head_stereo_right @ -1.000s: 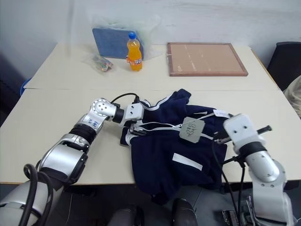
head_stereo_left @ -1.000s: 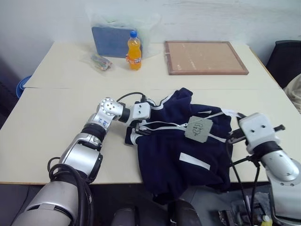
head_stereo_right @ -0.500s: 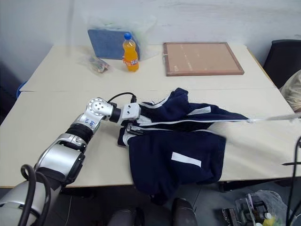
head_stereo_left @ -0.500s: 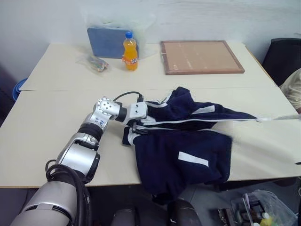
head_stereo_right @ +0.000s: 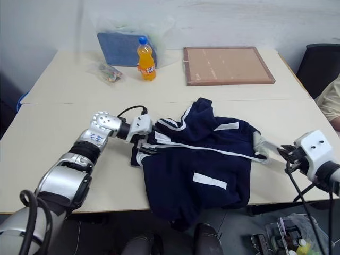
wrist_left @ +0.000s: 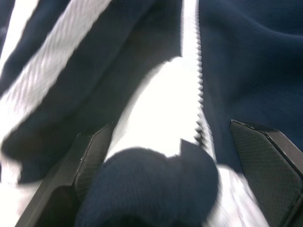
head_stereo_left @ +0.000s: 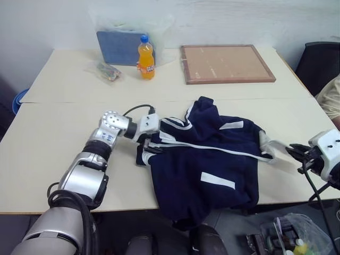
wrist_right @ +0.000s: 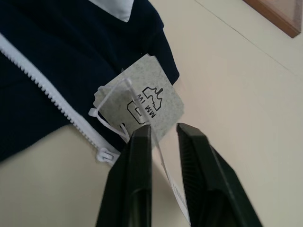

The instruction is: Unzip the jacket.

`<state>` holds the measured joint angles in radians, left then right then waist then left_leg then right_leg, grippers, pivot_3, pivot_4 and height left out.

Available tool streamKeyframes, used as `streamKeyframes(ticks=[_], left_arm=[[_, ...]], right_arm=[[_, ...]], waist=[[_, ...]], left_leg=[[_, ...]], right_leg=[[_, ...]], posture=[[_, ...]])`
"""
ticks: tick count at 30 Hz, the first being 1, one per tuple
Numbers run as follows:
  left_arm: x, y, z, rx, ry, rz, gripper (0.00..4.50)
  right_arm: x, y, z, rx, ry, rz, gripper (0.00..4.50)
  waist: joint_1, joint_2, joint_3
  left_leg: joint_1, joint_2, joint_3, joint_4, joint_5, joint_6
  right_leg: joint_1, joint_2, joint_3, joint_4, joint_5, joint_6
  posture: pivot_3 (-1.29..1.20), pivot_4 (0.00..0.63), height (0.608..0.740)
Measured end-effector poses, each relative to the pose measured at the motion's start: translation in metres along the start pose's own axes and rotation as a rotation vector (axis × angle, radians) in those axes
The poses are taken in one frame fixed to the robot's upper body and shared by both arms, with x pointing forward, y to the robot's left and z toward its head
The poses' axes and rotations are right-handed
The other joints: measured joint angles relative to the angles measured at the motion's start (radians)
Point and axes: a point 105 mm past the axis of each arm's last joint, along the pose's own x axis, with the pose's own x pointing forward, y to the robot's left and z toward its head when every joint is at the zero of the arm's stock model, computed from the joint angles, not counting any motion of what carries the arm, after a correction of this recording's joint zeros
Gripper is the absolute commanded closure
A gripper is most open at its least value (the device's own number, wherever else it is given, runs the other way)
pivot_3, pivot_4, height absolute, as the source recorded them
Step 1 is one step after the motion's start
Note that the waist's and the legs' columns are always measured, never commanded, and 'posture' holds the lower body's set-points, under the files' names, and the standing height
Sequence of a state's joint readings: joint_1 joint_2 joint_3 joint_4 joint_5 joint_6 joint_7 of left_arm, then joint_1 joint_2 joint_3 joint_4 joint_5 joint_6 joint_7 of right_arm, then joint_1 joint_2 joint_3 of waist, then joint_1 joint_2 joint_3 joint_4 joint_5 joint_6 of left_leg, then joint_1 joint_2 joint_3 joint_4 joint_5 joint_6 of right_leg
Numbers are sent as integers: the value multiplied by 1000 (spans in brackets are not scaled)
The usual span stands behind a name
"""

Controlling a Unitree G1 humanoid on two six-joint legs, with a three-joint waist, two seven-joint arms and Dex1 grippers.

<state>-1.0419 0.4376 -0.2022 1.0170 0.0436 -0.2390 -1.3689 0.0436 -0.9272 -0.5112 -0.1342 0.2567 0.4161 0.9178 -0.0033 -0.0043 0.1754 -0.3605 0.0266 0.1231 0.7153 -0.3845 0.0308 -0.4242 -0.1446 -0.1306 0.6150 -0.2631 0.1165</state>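
Tabletop (head_stereo_left: 48, 133), pale beige, carrying all items. Navy jacket (head_stereo_left: 207, 170) with white stripes lies at centre, one side draped over the near edge toward 6 o'clock. Wooden-framed board (head_stereo_left: 227, 64) at 12 o'clock; blue pad in a clear bag (head_stereo_left: 118, 47) at 11 o'clock, orange soda bottle (head_stereo_left: 146, 57) beside it. Left gripper (head_stereo_left: 150, 139), fingers (wrist_left: 90, 156) spread wide around the jacket's collar end. Right gripper (head_stereo_right: 284, 154) at 3 o'clock, fingers (wrist_right: 137, 179) slightly apart, just right of the grey hang tag (wrist_right: 142, 106).

Left arm (head_stereo_left: 87, 167): silver segmented shells, black ribbed joints, a round screw-studded elbow cap, black cable looping above the white wrist. Right gripper (wrist_right: 163, 135): two black ribbed fingers on a white housing.
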Motion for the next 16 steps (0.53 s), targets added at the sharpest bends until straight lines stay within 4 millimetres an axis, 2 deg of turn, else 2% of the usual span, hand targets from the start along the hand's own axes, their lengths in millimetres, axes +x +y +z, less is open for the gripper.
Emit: streamKeyframes(ticks=[3,8,11,14,16], left_arm=[[-33,-8,3,-75,-37,-26,0],[-96,-8,21,-147,-86,109,0],[-140,-21,24,-230,-74,192,0],[-167,-29,33,-255,-89,248,0],[-175,-38,31,-260,-87,260,0]], right_arm=[[-14,-4,2,11,43,146,1496],[-43,-21,19,130,1,234,7],[-66,-33,26,208,-24,251,7],[-80,-40,27,256,-54,236,7],[-83,-42,24,277,-53,228,7]], waist=[[-4,1,2],[1,1,2],[3,0,3],[6,0,3],[5,0,3]], left_leg=[[-5,1,-1,1,0,0],[-7,2,-3,4,0,0],[-8,2,-4,3,0,-1],[-8,3,-4,4,0,-1],[-7,3,-4,4,0,-1]], right_leg=[[-4,1,-1,0,0,0],[-4,1,-2,0,0,1],[-4,1,-3,-1,1,1],[-3,0,-3,-2,1,1],[-2,0,-2,-2,1,2]], posture=[[0,150,740],[0,150,740],[0,150,740],[0,150,740],[0,150,740]])
